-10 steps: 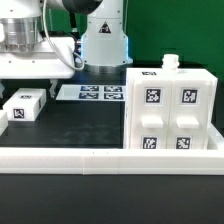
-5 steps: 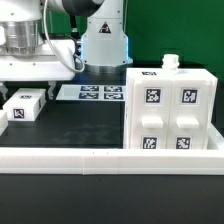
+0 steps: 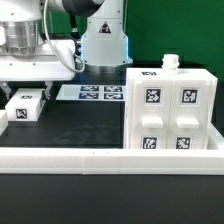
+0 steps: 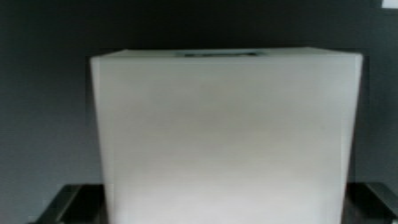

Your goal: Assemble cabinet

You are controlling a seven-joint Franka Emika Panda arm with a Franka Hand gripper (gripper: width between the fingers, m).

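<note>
**Exterior and wrist views.** You see the cabinet [image 3: 170, 105] standing upright at the exterior view's right, its four tags facing the camera, just behind the near white rail [image 3: 100, 160]. At the exterior view's left, the gripper [image 3: 25, 90] hangs over a small white tagged block [image 3: 22, 109]. In the wrist view this block fills the frame between the dark fingers [image 4: 68, 203], and they clamp it. The marker board [image 3: 90, 93] lies farther back, between the block and the cabinet.

A robotics lab — fixed robot arm [image 3: 104, 40] and tagged marker board [image 3: 100, 93].
</note>
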